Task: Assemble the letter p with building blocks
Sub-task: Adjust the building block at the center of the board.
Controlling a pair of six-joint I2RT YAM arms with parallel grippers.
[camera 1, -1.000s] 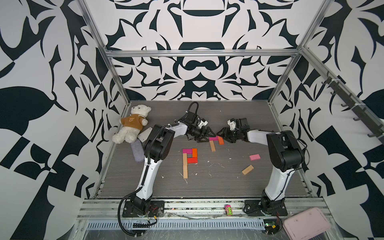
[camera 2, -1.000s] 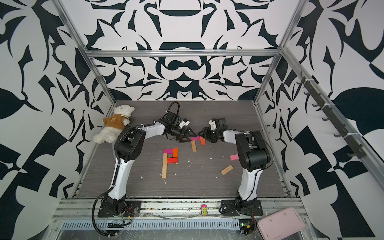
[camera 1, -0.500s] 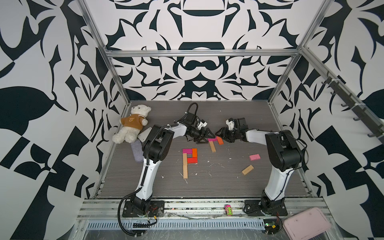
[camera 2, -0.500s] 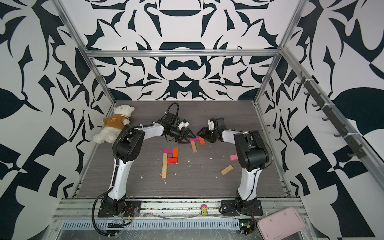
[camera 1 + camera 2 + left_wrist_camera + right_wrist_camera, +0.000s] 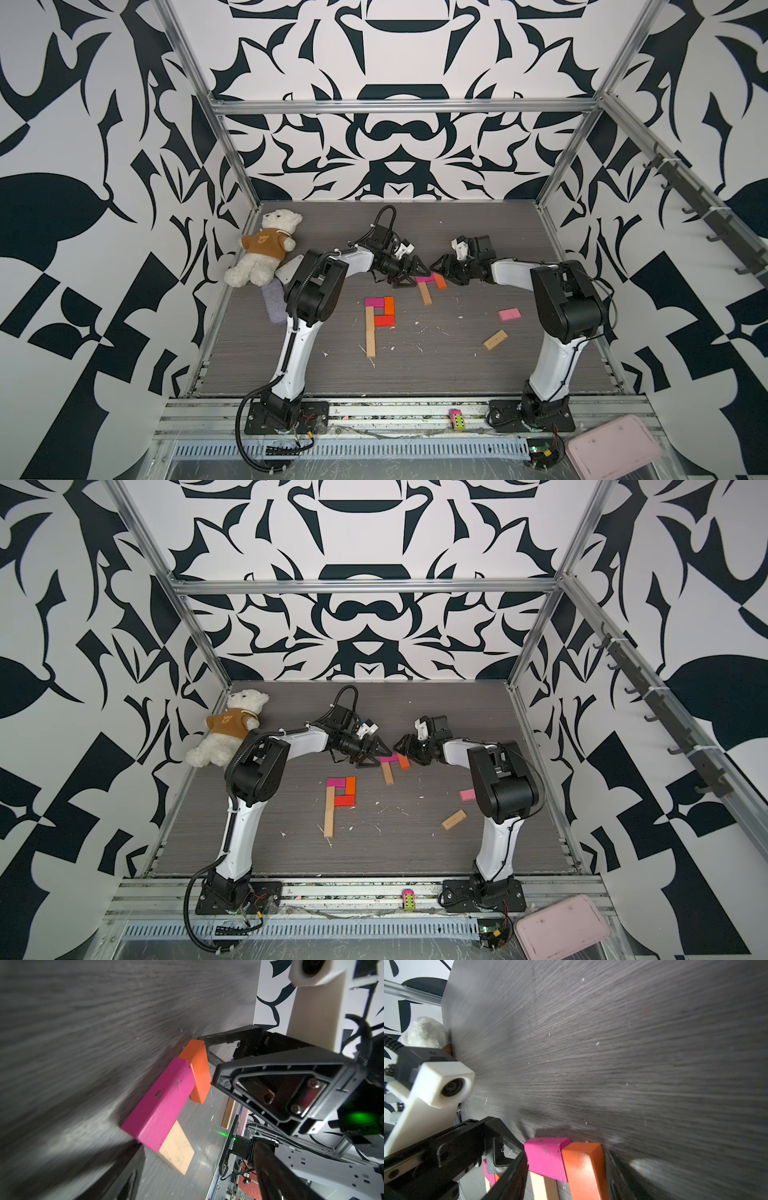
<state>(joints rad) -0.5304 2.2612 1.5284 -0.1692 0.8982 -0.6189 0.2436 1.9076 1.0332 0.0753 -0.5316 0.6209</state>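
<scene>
Mid-table lies a set of building blocks: a tan bar [image 5: 370,332] with magenta [image 5: 374,302], orange [image 5: 389,305] and red [image 5: 385,320] blocks at its top. Farther back, a magenta block [image 5: 424,280] rests across a tan one [image 5: 176,1151], with an orange block [image 5: 583,1167] beside it. My right gripper [image 5: 568,1159] is open, its fingers [image 5: 508,1174] close on either side of the magenta and orange ends. My left gripper [image 5: 197,1147] faces it, open and empty, just short of the tan block. Pink [image 5: 509,314] and tan [image 5: 495,339] blocks lie loose at the right.
A teddy bear [image 5: 266,249] and a grey cloth piece [image 5: 274,305] lie by the left wall. A toy car [image 5: 456,419] and a pink tray [image 5: 615,449] sit off the table at the front. White crumbs dot the floor.
The right gripper's jaws have widened slightly around the magenta and orange blocks. Both grippers shifted only a little; the blocks at the back moved slightly left.
</scene>
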